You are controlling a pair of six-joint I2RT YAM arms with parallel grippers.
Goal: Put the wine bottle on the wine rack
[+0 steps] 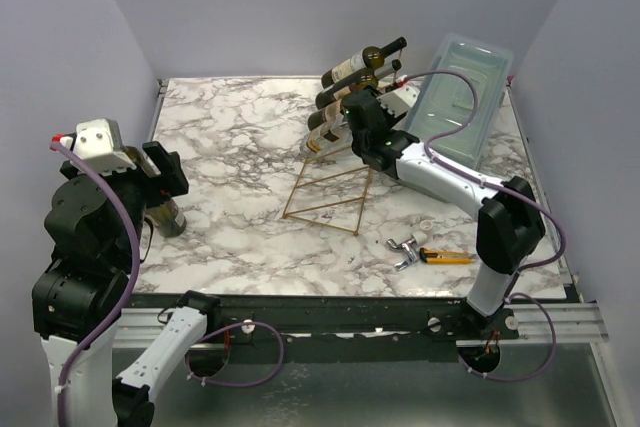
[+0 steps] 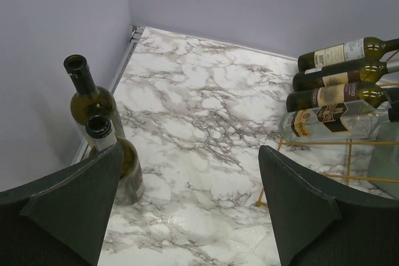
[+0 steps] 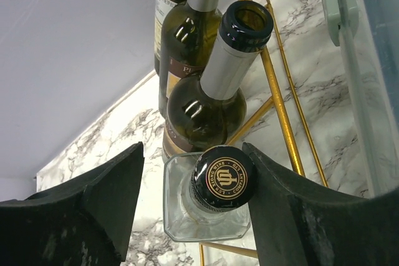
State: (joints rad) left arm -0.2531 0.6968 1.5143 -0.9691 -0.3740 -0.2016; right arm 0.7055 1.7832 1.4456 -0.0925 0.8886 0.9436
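Note:
The gold wire wine rack point(image 1: 330, 192) stands mid-table and holds three dark wine bottles point(image 1: 362, 62) and, lowest, a clear square bottle point(image 3: 206, 219) with a black cap point(image 3: 225, 177). My right gripper point(image 3: 193, 151) is open around that cap, which touches the right finger, with a gap on the left. In the top view it point(image 1: 362, 119) is at the rack's upper right. My left gripper point(image 2: 190, 151) is open and empty above the table's left side. Two upright green wine bottles point(image 2: 93, 101) point(image 2: 121, 157) stand beside its left finger. The rack's bottles also show at the right of the left wrist view point(image 2: 330, 95).
A pale blue-grey plastic box point(image 1: 462, 97) lies at the back right, next to the rack. A yellow utility knife point(image 1: 445, 256), a small metal piece point(image 1: 404, 249) and a white ring point(image 1: 426, 226) lie near the front right. Walls enclose the left, back and right.

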